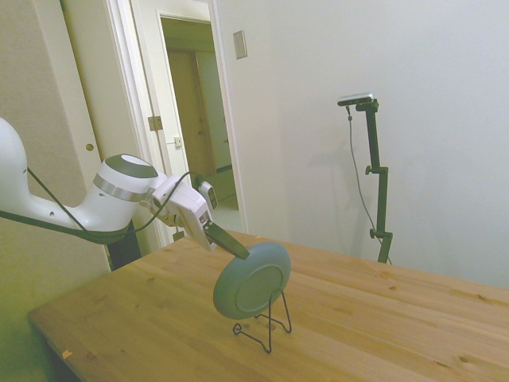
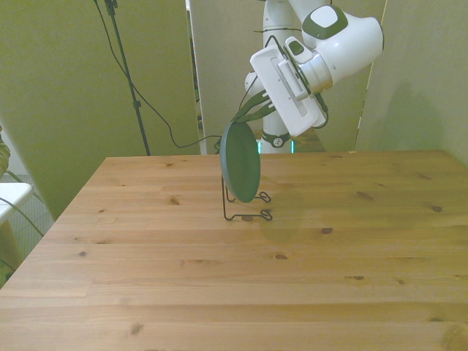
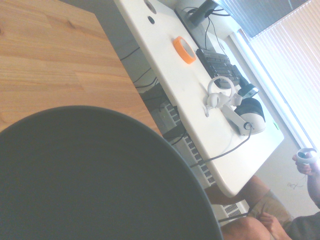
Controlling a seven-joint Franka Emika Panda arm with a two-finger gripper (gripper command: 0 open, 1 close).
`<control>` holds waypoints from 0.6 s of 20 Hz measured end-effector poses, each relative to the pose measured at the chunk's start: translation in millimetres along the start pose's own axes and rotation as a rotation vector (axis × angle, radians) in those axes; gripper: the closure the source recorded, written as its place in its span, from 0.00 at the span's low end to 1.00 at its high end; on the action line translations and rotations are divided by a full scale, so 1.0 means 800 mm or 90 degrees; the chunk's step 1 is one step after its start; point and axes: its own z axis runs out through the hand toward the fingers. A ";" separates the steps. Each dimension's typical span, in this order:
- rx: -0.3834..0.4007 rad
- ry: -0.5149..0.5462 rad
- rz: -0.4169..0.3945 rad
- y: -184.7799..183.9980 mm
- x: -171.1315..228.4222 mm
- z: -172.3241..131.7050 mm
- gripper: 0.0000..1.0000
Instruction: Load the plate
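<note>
Side view, plate: the round teal-green plate (image 1: 252, 281) stands on edge, tilted, its paler grey-green underside facing this camera.
Plate position: it sits at a thin black wire stand (image 1: 269, 326) near the middle of the wooden table (image 1: 159, 326); whether its lower rim rests fully in the stand cannot be told.
Gripper: the gripper (image 1: 241, 252) reaches in from the left, and its dark fingers are pinched on the plate's upper rim.
Front view, plate: the plate (image 2: 240, 161) is seen almost edge-on, leaning, with its dark face turned toward the front view's right.
Front view, stand: the wire stand (image 2: 245, 208) sits on the far half of the table (image 2: 219, 292), its loops showing below the plate.
Front view, gripper: the gripper (image 2: 241, 117) meets the plate at its top edge.
Wrist view: the plate's dark face (image 3: 95, 180) fills the close part of the picture; past it are the table's edge, a white desk (image 3: 200, 125) with a roll of orange tape (image 3: 185, 50), a headset (image 3: 240, 107) and a keyboard (image 3: 217, 62), and a seated person's hand (image 3: 307, 162) holding a controller.
</note>
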 end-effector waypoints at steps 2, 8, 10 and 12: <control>-0.002 0.002 0.001 0.001 0.002 0.003 1.00; -0.008 0.001 0.002 0.003 0.004 0.014 1.00; -0.010 0.005 -0.002 0.005 0.003 0.019 1.00; -0.012 0.008 -0.004 0.006 0.003 0.023 1.00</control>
